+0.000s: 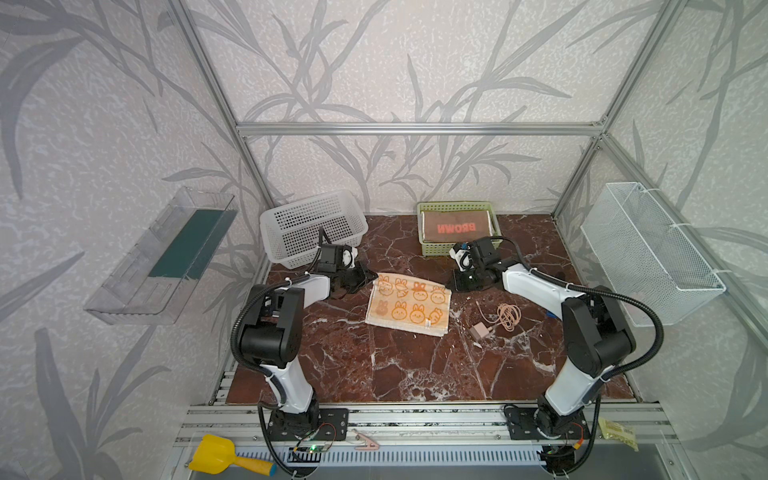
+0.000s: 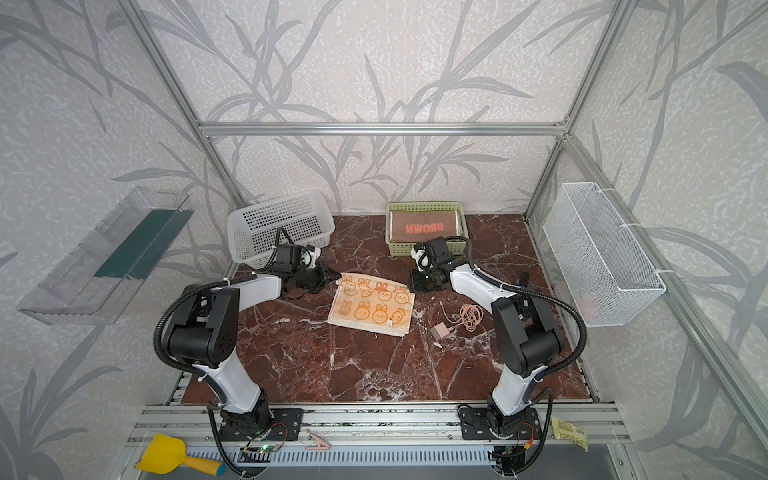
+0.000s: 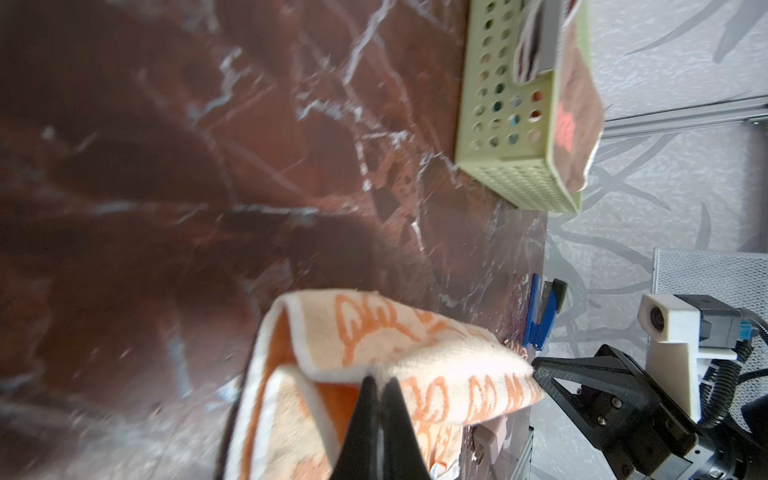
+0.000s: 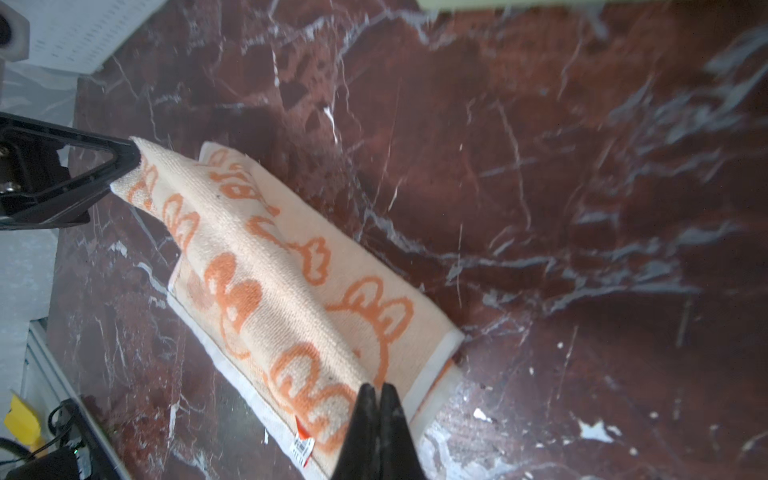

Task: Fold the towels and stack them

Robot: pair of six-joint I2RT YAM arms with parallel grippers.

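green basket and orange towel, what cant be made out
Green basket: anything beneath the brown towel, covered by it in both top views.
Orange towel: its gripped corners, hidden by the left hand and right hand in both top views.
Left wrist view: table mostly blurred.

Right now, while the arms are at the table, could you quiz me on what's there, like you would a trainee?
1. True or false: the brown towel lies in the green basket.
2. How many end effectors are shut on the orange bunny towel? A: none. B: only the left. C: both.
3. Fill in: on the table to the right of that towel in both top views lies a charger plug with a coiled ____.

Key
1. True.
2. C: the left end effector and the right end effector each pinch a far corner.
3. cable.
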